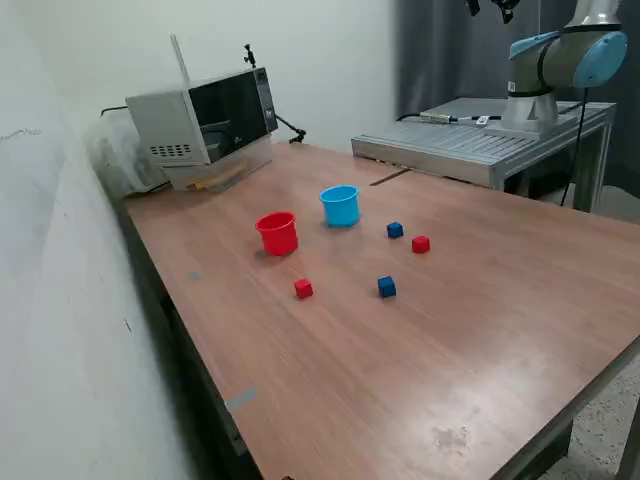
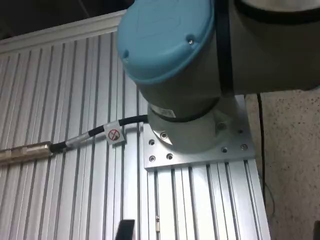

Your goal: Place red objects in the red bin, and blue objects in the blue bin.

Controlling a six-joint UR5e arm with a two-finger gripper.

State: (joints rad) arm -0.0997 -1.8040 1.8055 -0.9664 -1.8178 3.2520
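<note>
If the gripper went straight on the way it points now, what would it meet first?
Probably the arm's own base, with the ribbed metal platform beneath it; the wrist view looks straight at them. Depth is unclear.

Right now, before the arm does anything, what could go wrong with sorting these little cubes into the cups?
Two risks, as guesses. The blue cube and red cube sit close together, so grabbing one could nudge the other. The red cup and blue cup are small and look light, so a cube dropped off-center might miss or tip one.
</note>
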